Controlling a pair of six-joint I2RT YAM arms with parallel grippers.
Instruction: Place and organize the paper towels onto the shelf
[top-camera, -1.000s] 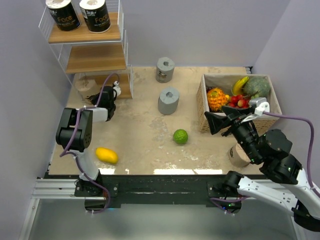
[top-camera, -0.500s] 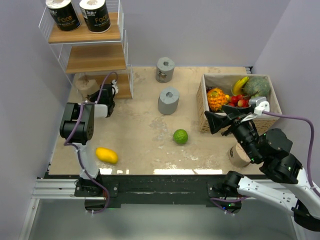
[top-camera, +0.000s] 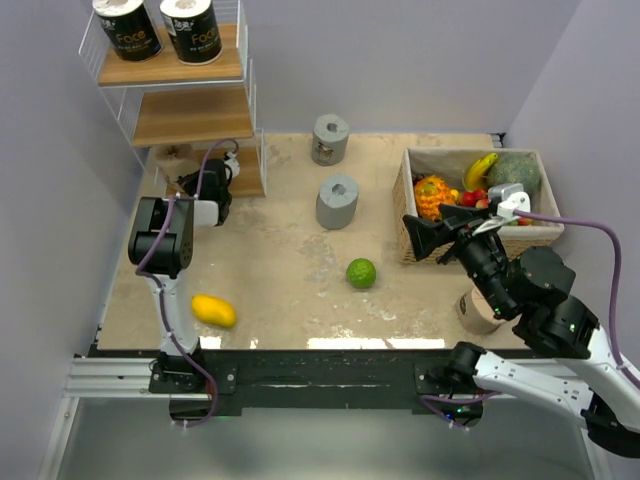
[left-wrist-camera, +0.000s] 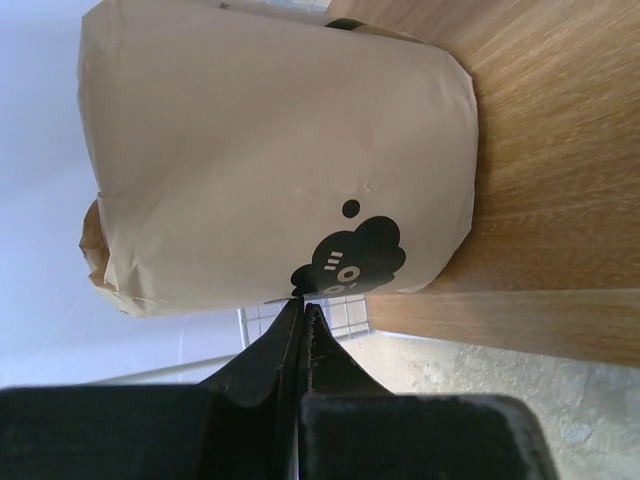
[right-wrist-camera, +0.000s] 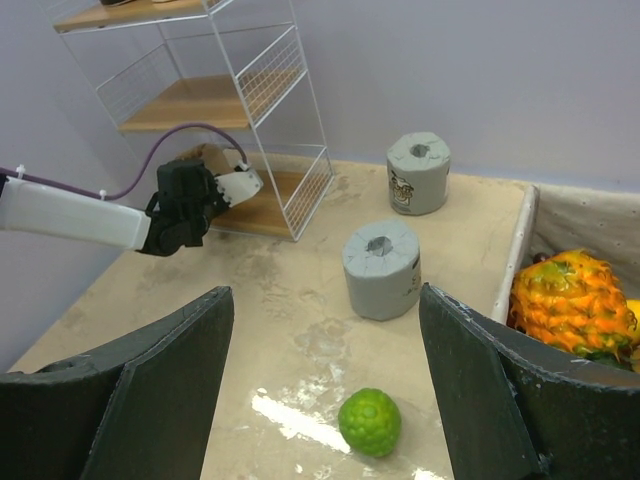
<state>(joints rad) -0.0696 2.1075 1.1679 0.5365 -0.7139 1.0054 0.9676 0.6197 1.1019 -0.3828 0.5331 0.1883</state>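
Observation:
The shelf (top-camera: 190, 115) stands at the back left. Two black-wrapped paper towels (top-camera: 127, 27) (top-camera: 190, 28) stand on its top board. A tan roll (left-wrist-camera: 270, 160) stands on the bottom board (left-wrist-camera: 560, 150); in the top view (top-camera: 176, 153) the middle board hides only its back edge. My left gripper (top-camera: 190, 182) is shut and empty, its tips (left-wrist-camera: 303, 305) at the tan roll's side. Two grey rolls (top-camera: 331, 138) (top-camera: 338, 200) stand on the table. Another tan roll (top-camera: 476, 312) sits partly hidden by my right arm. My right gripper (top-camera: 435, 237) is open and empty above the table (right-wrist-camera: 330, 400).
A green fruit (top-camera: 361, 272) lies mid-table, below my right gripper (right-wrist-camera: 370, 422). A yellow fruit (top-camera: 213, 310) lies near the left arm's base. A wicker basket (top-camera: 408, 215) with fruit stands at the right. Walls close in on the left and back.
My left gripper has moved toward the shelf's bottom tier, and the tan roll now sits deeper under the middle board. My right gripper has shifted slightly left.

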